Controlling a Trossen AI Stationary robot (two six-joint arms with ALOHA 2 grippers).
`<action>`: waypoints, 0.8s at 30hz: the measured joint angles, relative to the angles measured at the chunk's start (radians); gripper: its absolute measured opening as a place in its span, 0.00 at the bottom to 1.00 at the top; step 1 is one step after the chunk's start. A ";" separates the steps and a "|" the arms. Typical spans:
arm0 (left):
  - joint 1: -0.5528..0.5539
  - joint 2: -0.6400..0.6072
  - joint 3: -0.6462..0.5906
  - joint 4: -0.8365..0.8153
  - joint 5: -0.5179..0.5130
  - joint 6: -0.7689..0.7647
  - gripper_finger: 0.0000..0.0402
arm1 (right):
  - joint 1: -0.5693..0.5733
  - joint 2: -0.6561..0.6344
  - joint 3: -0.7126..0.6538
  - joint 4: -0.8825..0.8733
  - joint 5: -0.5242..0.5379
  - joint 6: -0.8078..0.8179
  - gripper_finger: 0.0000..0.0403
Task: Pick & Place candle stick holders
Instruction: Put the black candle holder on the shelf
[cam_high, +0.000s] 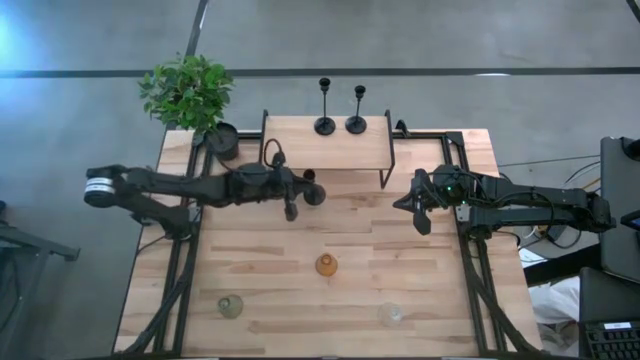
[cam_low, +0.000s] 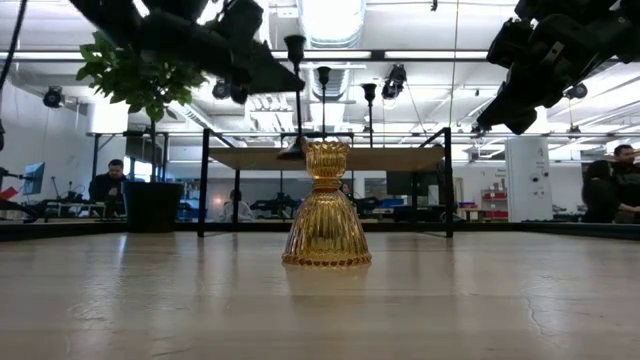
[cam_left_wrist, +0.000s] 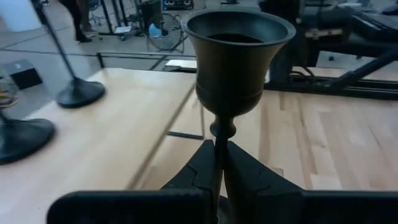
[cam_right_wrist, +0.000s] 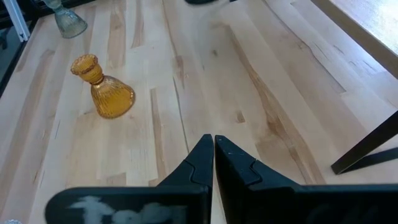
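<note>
While the left gripper (cam_left_wrist: 217, 177) is held above the desk (cam_high: 400, 280), just in front of the raised shelf (cam_high: 300, 150), its jaws are clenched on the thin stem of one candle stick holder (cam_left_wrist: 236, 59). Slippage or tilt on so narrow a stem is judged likely. Two other candle stick holders (cam_high: 340, 108) are stood on the shelf; a careless set-down could topple them. Over the desk's right side the right gripper (cam_right_wrist: 213, 163) is parked, jaws clenched on nothing.
</note>
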 joint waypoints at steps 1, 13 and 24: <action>0.004 -0.012 0.016 -0.035 -0.008 0.000 0.05 | 0.000 0.000 0.000 0.000 0.000 0.000 0.03; 0.080 -0.059 0.113 -0.170 -0.033 0.011 0.05 | 0.000 0.000 0.000 0.000 0.000 0.000 0.03; 0.179 -0.083 0.114 -0.173 -0.089 -0.052 0.05 | 0.000 0.000 0.000 0.000 0.000 0.000 0.03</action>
